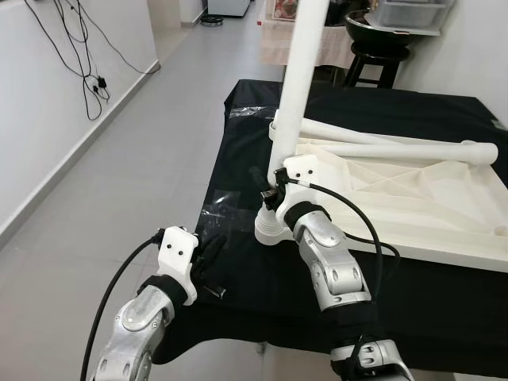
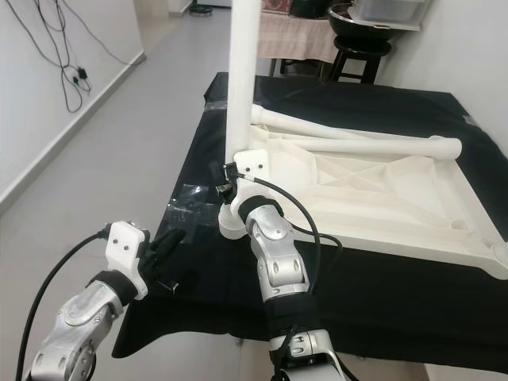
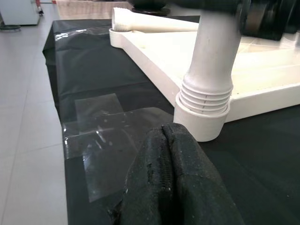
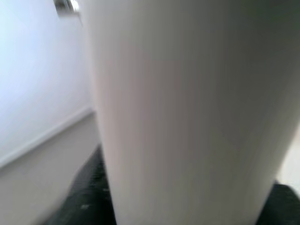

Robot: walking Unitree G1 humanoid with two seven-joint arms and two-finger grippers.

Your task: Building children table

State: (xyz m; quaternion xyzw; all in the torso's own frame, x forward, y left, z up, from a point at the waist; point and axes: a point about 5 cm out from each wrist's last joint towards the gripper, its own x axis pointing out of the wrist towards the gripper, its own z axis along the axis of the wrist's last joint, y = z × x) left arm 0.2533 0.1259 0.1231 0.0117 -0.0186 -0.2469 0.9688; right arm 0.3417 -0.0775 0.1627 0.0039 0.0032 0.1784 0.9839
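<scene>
Right tool [image 1: 274, 193] is gripping the upright white plastic leg [image 1: 298, 95], threads showing at the near-left corner socket of the upturned white plastic tabletop [image 1: 413, 198] on the black-covered table [image 1: 238, 262], two legs lying unfitted, left tool [image 1: 208, 266] resting closed.
</scene>
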